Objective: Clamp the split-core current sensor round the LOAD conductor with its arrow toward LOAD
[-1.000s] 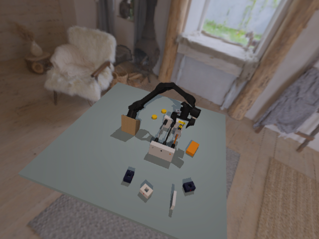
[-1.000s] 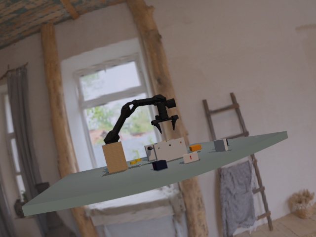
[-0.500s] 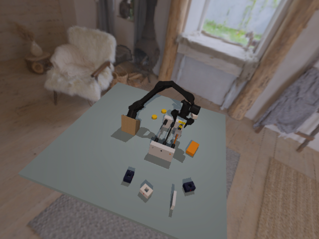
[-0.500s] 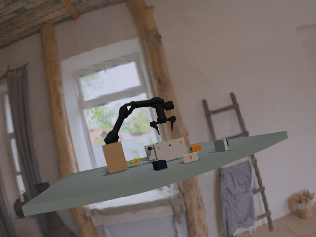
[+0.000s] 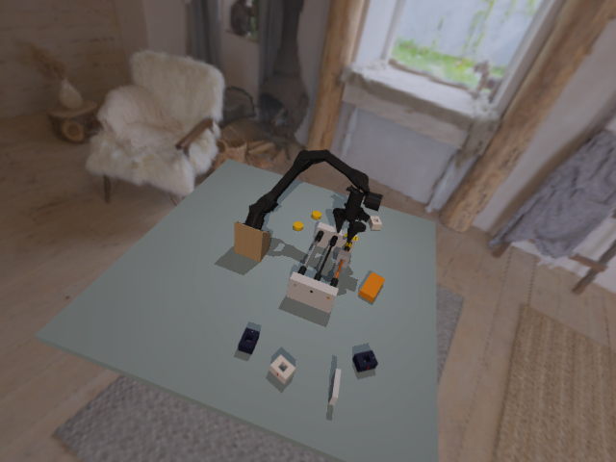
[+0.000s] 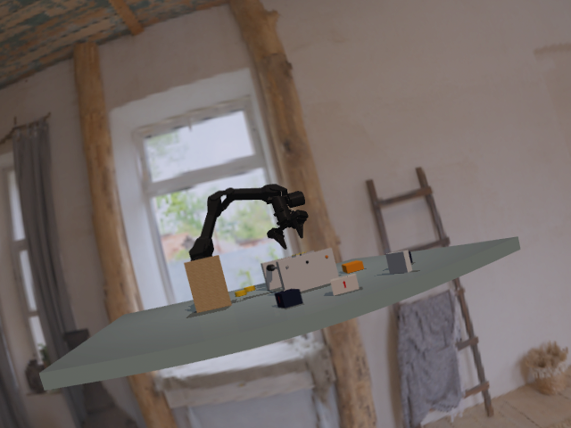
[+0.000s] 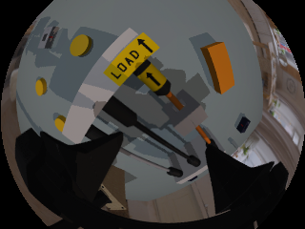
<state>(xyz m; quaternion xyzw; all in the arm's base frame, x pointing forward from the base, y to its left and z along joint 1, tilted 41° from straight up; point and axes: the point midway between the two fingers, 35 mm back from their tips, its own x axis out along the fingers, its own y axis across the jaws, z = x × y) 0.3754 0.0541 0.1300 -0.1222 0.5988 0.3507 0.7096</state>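
Note:
A pale grey block-shaped sensor (image 5: 343, 256) (image 7: 191, 119) sits around the orange conductor (image 5: 339, 269) (image 7: 203, 135), partway along it. The yellow LOAD marker (image 7: 129, 61) with its black arrow is on the end wall, above that conductor's yellow sleeve. No arrow shows on the sensor's visible faces, and I cannot tell if its halves are latched. My gripper (image 5: 344, 236) (image 6: 293, 242) (image 7: 167, 143) is wide open and empty, tilted above the conductors. The sensor is hidden in the exterior view.
The conductor stand has a white front wall (image 5: 312, 293) (image 6: 306, 271); black and grey conductors run beside the orange one. An orange block (image 5: 372, 287) (image 6: 352, 267) (image 7: 219, 67) lies right. Dark blocks (image 5: 248, 340) (image 5: 365, 360), a white holed block (image 5: 282, 369) and a thin plate (image 5: 335, 386) stand in front.

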